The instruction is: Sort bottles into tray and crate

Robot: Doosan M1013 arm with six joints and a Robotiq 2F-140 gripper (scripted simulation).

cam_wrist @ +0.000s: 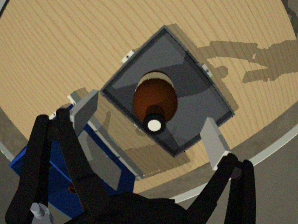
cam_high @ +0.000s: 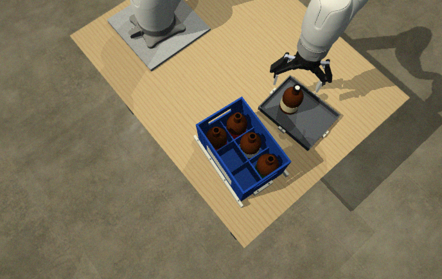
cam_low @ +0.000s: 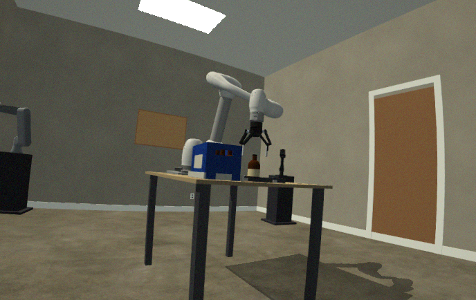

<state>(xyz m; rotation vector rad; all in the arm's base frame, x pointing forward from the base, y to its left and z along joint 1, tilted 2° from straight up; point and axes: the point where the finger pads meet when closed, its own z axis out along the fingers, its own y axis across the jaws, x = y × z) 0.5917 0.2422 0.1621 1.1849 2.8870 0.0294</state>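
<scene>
claw (cam_high: 296,82) hangs wide open and empty above the capped bottle (cam_high: 291,99), upright at the tray's (cam_high: 315,128) 11 o'clock corner.

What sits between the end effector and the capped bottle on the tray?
Nothing. In the exterior view the open end effector hangs above the capped bottle with only air between; the wrist view agrees. The bottle stands upright on the tray.
</scene>
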